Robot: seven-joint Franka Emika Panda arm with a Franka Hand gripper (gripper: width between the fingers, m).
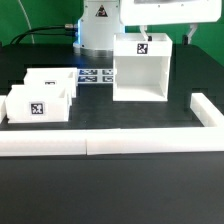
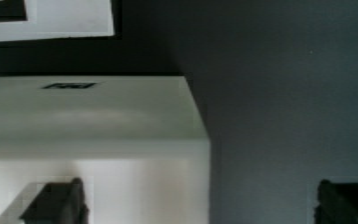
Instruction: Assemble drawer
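The tall white housing [image 1: 140,68] stands upright at the middle of the dark table, with a square tag on its top. Two small open-top trays sit at the exterior view's left, one [image 1: 52,82] behind the other [image 1: 38,104], each with a tag on its front. My gripper [image 1: 167,36] straddles the housing's right wall, open and empty. In the wrist view the housing's top [image 2: 87,120] fills the lower left. The gripper [image 2: 201,205] has one dark fingertip [image 2: 51,200] inside the housing and the other [image 2: 350,200] over the bare table.
The marker board [image 1: 95,76] lies flat between the trays and the housing. A long low white border wall [image 1: 110,142] runs along the table's front and turns up the exterior view's right side [image 1: 206,106]. The robot's base [image 1: 100,20] stands behind.
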